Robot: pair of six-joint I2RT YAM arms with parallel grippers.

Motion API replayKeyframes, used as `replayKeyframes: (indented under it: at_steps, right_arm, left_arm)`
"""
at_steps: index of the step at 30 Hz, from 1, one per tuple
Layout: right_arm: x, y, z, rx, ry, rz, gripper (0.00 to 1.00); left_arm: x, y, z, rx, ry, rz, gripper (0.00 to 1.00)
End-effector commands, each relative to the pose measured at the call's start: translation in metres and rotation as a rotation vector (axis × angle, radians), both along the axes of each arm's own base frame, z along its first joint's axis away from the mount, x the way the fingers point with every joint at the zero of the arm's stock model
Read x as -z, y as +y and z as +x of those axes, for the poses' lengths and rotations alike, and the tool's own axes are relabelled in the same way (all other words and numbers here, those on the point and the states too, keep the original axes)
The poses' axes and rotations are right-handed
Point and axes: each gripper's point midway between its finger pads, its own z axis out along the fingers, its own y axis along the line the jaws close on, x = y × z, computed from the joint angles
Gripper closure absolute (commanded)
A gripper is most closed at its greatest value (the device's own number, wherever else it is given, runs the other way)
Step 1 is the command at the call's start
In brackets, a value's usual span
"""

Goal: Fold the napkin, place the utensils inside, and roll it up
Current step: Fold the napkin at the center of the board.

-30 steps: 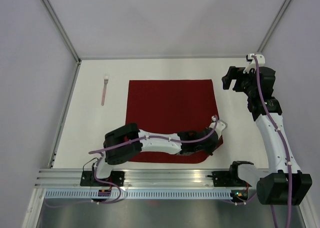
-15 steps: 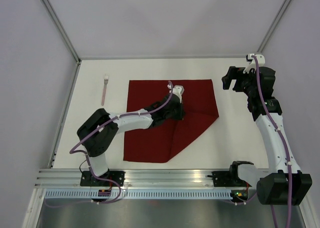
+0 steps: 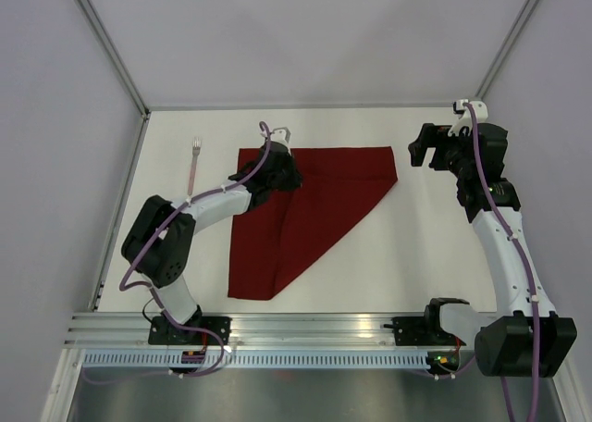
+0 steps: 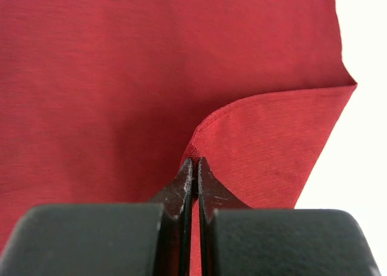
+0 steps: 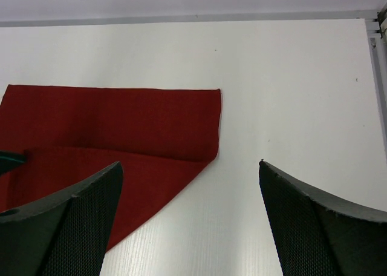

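The dark red napkin (image 3: 319,209) lies on the white table, its near right corner folded diagonally over toward the far left. My left gripper (image 3: 285,175) is shut on that corner of the napkin (image 4: 254,143), holding it over the napkin's far left part. A small silvery fork (image 3: 193,166) lies on the table left of the napkin. My right gripper (image 3: 421,146) is open and empty, raised beyond the napkin's far right corner (image 5: 205,106); its fingers (image 5: 66,221) frame bare table.
The white table (image 3: 435,246) ends at a metal rail (image 3: 305,328) along the near edge. Grey walls and metal frame posts (image 3: 111,47) close in the far and side edges.
My left gripper has carried the napkin's near right corner from the near right across to the far left, folding the cloth along a diagonal. The right arm has not moved.
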Motion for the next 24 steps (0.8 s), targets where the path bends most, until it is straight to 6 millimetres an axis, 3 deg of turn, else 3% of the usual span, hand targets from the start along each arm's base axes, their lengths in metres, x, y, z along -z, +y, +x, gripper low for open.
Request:
replayKeyframes:
  at_steps: [1,5,10,14,24]
  right_arm:
    - [0.002,0.001,0.001,-0.005,-0.003,0.004,0.02]
    - [0.004,0.0,0.002,-0.004,0.002,0.003,0.02]
    - [0.004,-0.001,0.002,0.002,0.002,0.001,0.02]
    - [0.004,0.0,0.003,0.0,0.001,0.0,0.02]
    - [0.005,-0.001,0.004,0.001,0.006,-0.002,0.02]
  left_arm:
    - [-0.022,0.016,0.011,-0.023,-0.016,-0.047,0.98]
    - [-0.025,0.041,0.031,-0.078,-0.01,-0.058,0.98]
    - [-0.038,0.056,0.048,-0.092,-0.021,-0.085,0.98]
    - [-0.037,0.071,0.061,-0.113,0.001,-0.074,0.98]
    - [-0.05,0.086,0.086,-0.132,-0.004,-0.096,0.98]
